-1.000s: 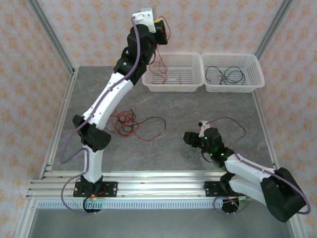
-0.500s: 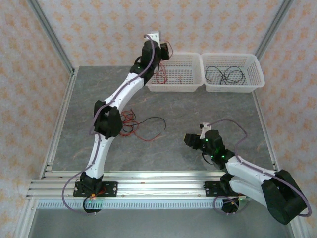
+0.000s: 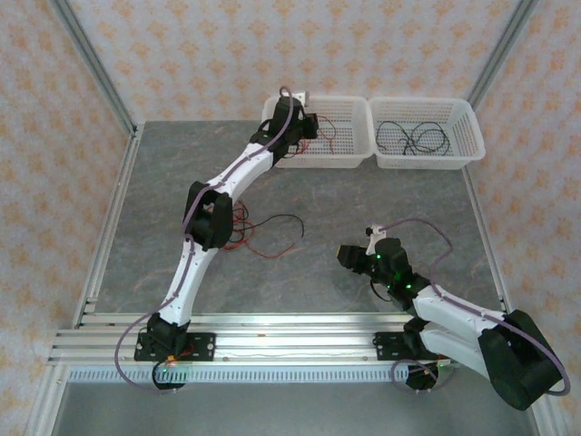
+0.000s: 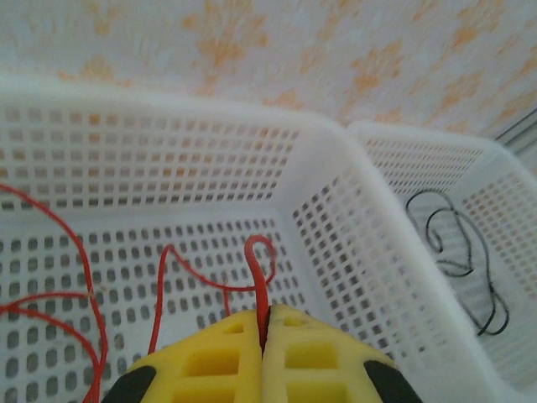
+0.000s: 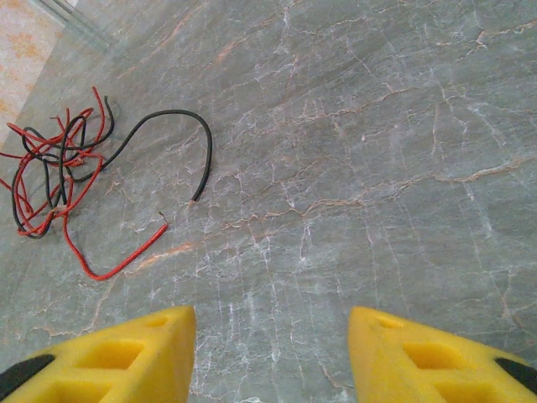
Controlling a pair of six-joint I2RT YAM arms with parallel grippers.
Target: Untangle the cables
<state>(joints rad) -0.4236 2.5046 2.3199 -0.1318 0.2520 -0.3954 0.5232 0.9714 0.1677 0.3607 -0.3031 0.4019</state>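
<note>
Left tool (image 4: 263, 326) clamps a red cable (image 4: 261, 285) over the left basket (image 4: 336, 227) — right tool (image 5: 273, 353) parted and empty above the worktop (image 5: 377, 126).

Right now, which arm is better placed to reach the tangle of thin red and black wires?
Probably right: the right gripper, open, faces the red-and-black wire tangle; the left gripper pinches a thin red wire over the white mesh basket.

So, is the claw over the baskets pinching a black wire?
No, the left gripper is shut on a red wire above the left basket.
</note>
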